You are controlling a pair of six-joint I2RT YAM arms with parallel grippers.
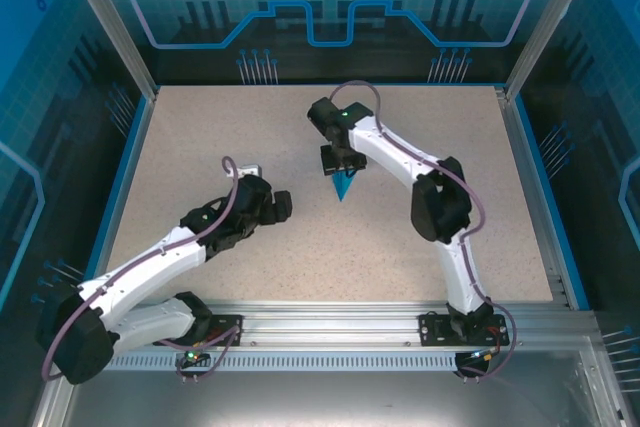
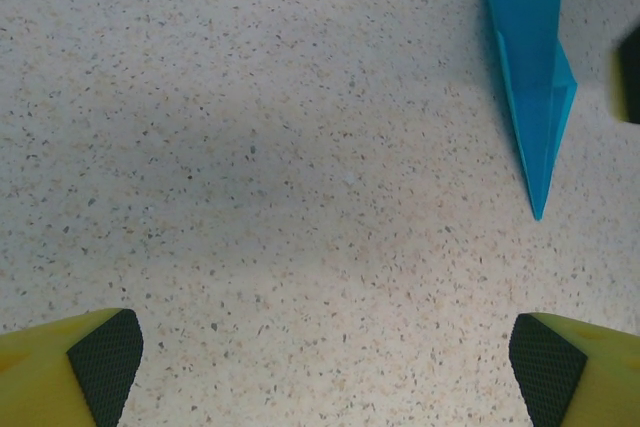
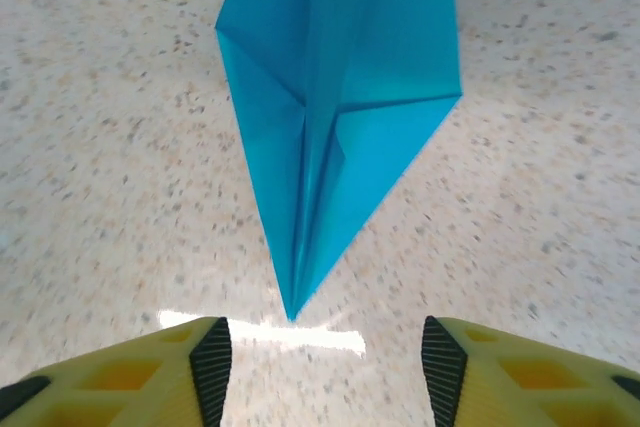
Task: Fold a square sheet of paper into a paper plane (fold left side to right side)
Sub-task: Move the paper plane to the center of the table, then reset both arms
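Item 1. Left gripper (image 1: 279,205): spread wide, holding nothing, pads (image 2: 106,363) well above the bare speckled table (image 1: 190,137). Probably moving here to stay out of the other arm's way while remaining near enough to help with pressing.

Item 2. Paper plane (image 1: 345,185): teal-blue, folded to a slim dart with a centre crease, apparently lying flat near the middle of the table. Up and to the right of the left gripper in the left wrist view (image 2: 535,97), well apart from it, tip pointing towards the near edge.

Item 3. Right gripper (image 1: 338,162): about half open, empty, just beyond the plane. Dart's tip (image 3: 292,315) aimed at the gap between the yellow fingers (image 3: 440,367), short of the pads, not touching. Likely moving away after letting go; plane judged largely folded.
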